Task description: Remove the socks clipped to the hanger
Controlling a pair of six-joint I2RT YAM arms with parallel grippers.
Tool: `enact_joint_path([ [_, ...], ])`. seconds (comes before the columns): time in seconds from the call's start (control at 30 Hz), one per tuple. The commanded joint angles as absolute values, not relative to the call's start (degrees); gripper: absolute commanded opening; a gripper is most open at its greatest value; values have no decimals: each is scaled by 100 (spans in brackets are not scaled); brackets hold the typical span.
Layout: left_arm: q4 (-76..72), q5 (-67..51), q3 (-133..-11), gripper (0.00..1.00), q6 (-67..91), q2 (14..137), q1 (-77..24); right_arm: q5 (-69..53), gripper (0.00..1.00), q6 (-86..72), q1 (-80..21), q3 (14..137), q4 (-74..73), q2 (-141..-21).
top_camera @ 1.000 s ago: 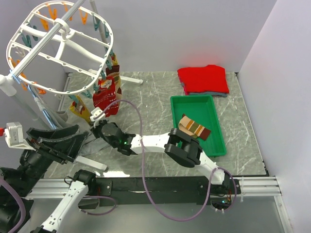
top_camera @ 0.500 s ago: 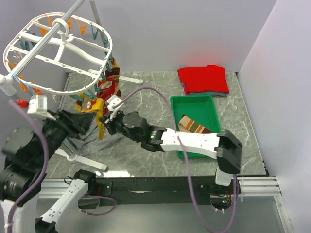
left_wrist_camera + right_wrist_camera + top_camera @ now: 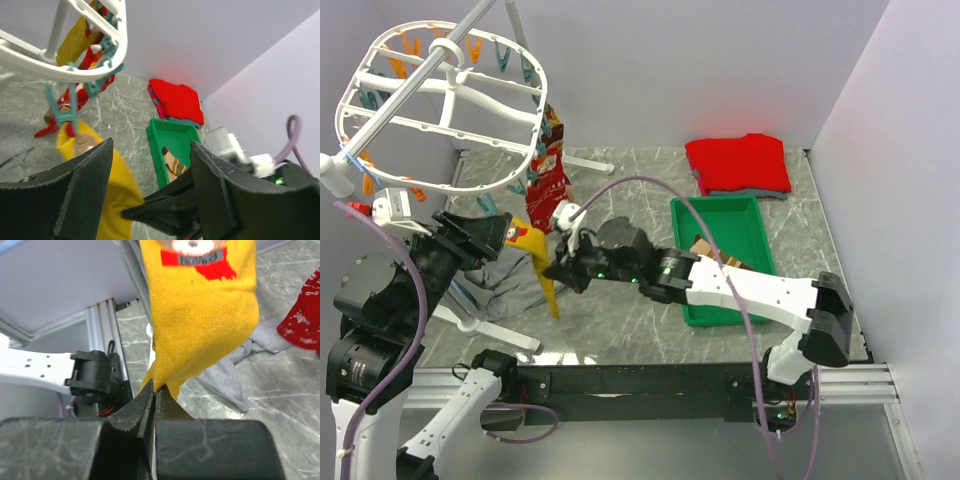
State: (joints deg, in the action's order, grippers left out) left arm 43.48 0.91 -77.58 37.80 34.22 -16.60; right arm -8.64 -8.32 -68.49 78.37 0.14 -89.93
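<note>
The white oval hanger (image 3: 440, 110) hangs at the top left, with orange and teal clips on its rim (image 3: 107, 50). Red patterned socks (image 3: 548, 165) hang from its right rim. My right gripper (image 3: 556, 275) is shut on the lower edge of the mustard-yellow sock (image 3: 540, 258) and holds it taut (image 3: 200, 315). In the left wrist view the sock's top (image 3: 107, 180) lies just under a teal clip (image 3: 62, 110). My left gripper (image 3: 488, 235) is open and empty just left of that sock's top. A tan striped sock (image 3: 720, 258) lies in the tray.
A green tray (image 3: 692, 215) stands right of centre. A folded red garment (image 3: 738, 163) lies at the back right. A grey cloth (image 3: 505, 282) lies on the marble table under the hanger, next to the stand's white legs (image 3: 500, 335).
My right gripper has drawn back to the right and toward the near edge, stretching the yellow sock. The hanger has swung and tilted. My left gripper has come down beside the sock.
</note>
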Motion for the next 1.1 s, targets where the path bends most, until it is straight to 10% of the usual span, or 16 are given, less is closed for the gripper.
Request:
enact_joint_path([
  [0.0,4122,632,-7761,68,3920,3498,-1679,-1694,0,-1046,-6601,7936,-263,-8438],
  [1.07,2962,1160,-6829,57,4544,4237,-1679,-2153,0,-976,-6451,7998,-519,-7928],
])
